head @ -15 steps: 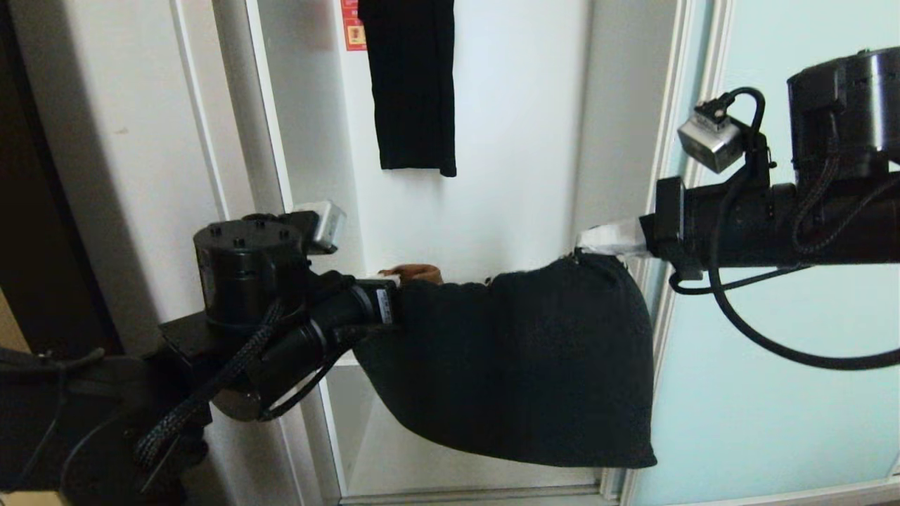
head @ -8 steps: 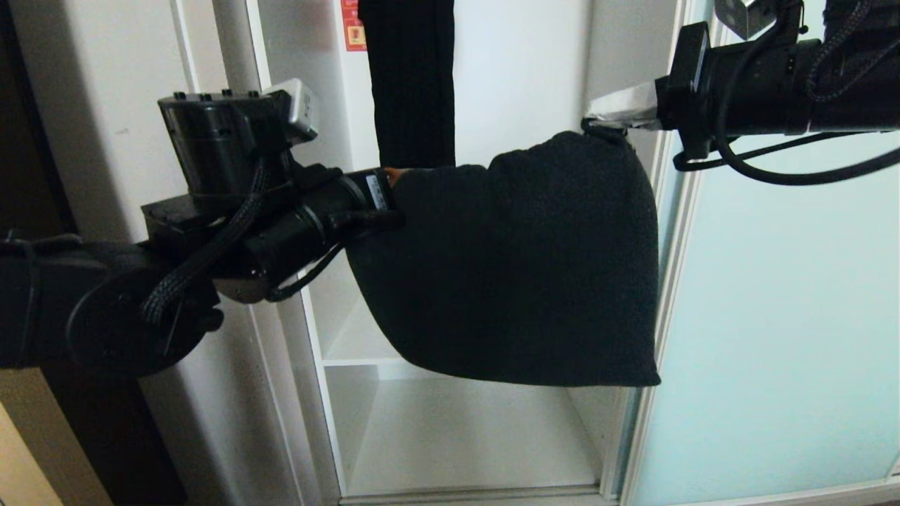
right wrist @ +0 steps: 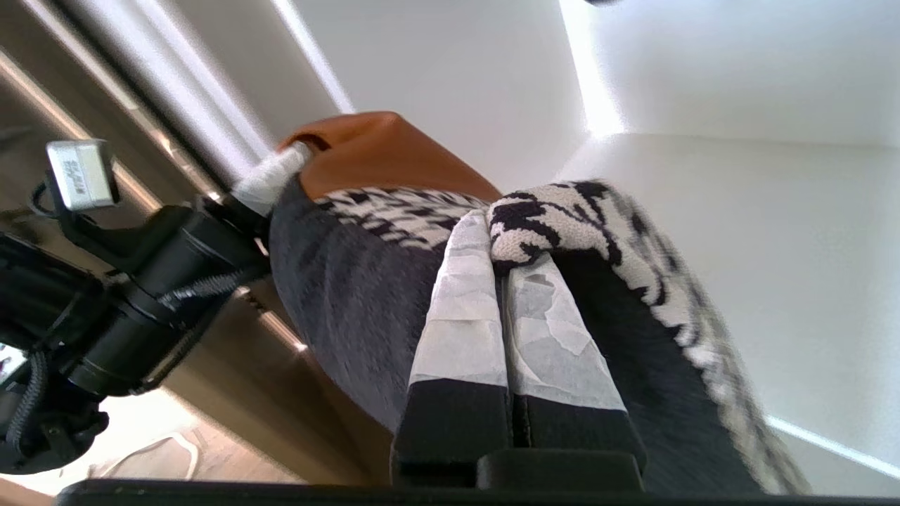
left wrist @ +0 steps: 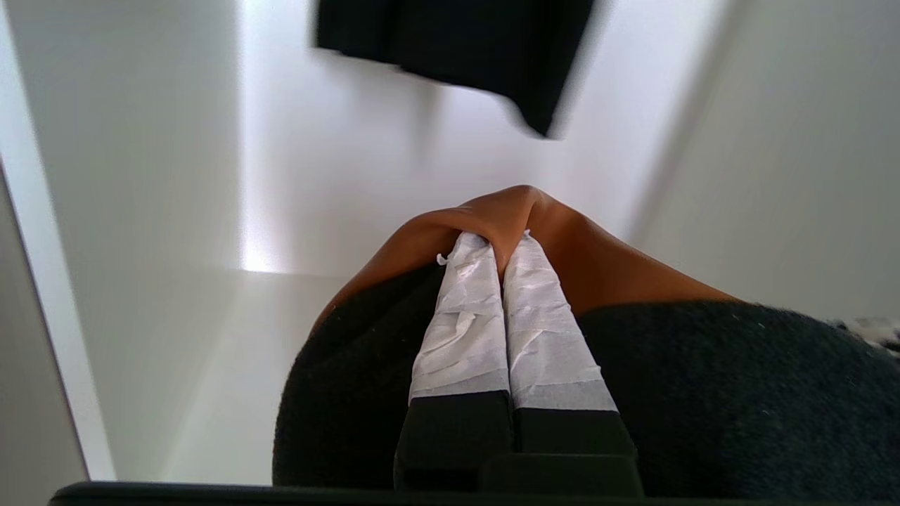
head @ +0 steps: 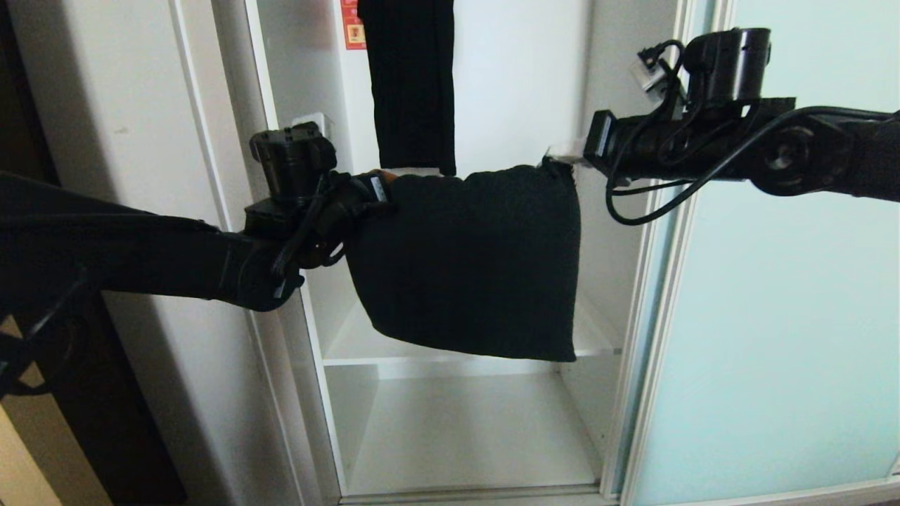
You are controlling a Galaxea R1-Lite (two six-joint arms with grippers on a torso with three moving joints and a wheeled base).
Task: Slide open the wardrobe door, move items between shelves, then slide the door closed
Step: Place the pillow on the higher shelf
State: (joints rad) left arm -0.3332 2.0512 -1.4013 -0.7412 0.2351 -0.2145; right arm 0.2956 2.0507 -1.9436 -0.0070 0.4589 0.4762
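The cushion (head: 478, 260) hangs black back toward me inside the open wardrobe, above a white shelf (head: 464, 362). My left gripper (head: 385, 184) is shut on its top left corner, pinching the tan-orange patch (left wrist: 562, 239). My right gripper (head: 562, 156) is shut on the top right corner, where the houndstooth front (right wrist: 548, 211) folds over the fingers (right wrist: 464, 309). The frosted aqua sliding door (head: 787, 316) stands slid to the right, leaving the compartment open.
A long black ribbed garment (head: 411, 84) hangs at the back of the compartment, just above the cushion. A lower shelf board (head: 464, 436) lies beneath. The plain white side panel (head: 140, 176) stands at the left, behind my left arm.
Both arms have raised the cushion and carried it deeper into the wardrobe; it now hangs higher, smaller in view, its top edge at the garment's lower end. Both grips stayed shut.
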